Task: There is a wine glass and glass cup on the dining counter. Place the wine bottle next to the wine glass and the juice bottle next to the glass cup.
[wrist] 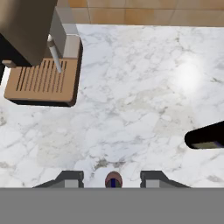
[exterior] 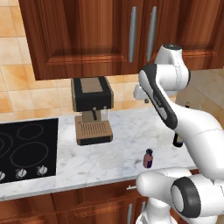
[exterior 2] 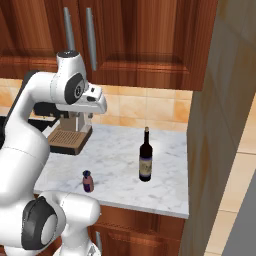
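1. Hand view first: we're looking straight down on the juice bottle [wrist: 113, 180]; its cap sits between our gripper [wrist: 113, 178] tips, well below them.
2. Jaws are open and empty; nothing's held yet.
3. The juice bottle stands near the worktop's [exterior 2: 120, 155] front edge; the wine bottle [exterior 2: 145, 158] stands off to its right.
4. We reckon the juice bottle is light, stiff and a bit slick, so grab the squat body, not the cap.

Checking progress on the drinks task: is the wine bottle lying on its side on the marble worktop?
No, the wine bottle stands upright on the marble worktop, neck pointing up, to the right of the small juice bottle.
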Controlling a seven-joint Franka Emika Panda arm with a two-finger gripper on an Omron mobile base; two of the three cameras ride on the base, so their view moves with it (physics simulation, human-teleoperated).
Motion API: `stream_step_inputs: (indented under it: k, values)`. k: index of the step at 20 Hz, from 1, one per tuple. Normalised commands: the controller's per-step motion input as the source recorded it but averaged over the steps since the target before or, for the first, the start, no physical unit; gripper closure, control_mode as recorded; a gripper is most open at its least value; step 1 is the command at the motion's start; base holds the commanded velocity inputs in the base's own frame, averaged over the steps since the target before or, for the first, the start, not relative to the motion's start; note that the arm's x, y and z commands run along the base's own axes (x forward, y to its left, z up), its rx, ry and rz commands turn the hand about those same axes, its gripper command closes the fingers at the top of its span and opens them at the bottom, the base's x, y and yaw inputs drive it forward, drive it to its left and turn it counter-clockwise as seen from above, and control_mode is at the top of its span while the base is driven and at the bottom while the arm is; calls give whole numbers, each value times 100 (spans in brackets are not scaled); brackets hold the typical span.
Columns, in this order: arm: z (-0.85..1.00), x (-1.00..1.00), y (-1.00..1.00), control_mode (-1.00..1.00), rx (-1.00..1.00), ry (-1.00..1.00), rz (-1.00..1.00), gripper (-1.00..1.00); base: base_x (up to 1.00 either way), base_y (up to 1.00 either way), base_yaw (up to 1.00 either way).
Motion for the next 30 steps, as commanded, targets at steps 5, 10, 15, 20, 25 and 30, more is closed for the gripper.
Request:
stream_step_inputs:
  k: [5, 10, 15, 20, 25, 30]
  values:
    - [0, -4, 0, -100, 0, 0, 0, -100, 0, 0, 0]
    - [-5, -21, 1, -100, 2, 0, -4, -100, 0, 0, 0]
    - [-18, -13, 3, -100, -1, 0, 0, -100, 0, 0, 0]
    - [-27, -3, 0, -100, -9, 0, 0, -100, 0, 0, 0]
    - [-30, 0, 0, -100, -5, 0, 0, -100, 0, 0, 0]
    - [-31, -3, 0, -100, 6, 0, -1, -100, 0, 0, 0]
